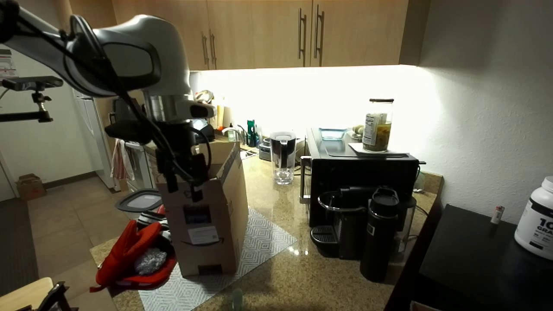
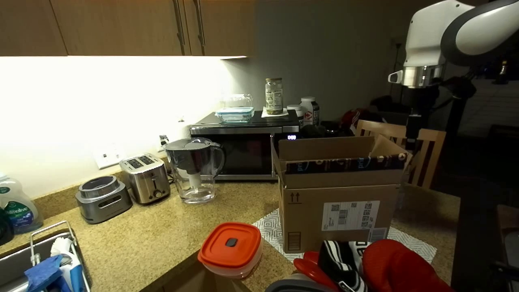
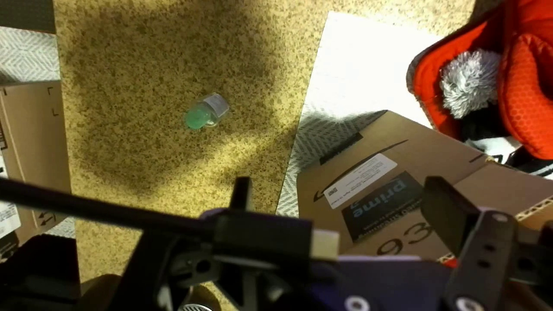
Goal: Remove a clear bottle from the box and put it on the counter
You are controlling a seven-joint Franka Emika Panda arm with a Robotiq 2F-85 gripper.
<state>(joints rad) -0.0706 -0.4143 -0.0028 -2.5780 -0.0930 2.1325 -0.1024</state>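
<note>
Possibly low swing topples green-capped clear bottle on desk near Prime box, or snags box: pincer wide, empty, beside it.

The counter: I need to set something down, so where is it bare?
Bare counter lies between the patterned mat and black coffee maker, beside the small bottle, and between the sink, toaster and red-lidded container. It is crowded where the box stands on the mat beside the red padded item.
</note>
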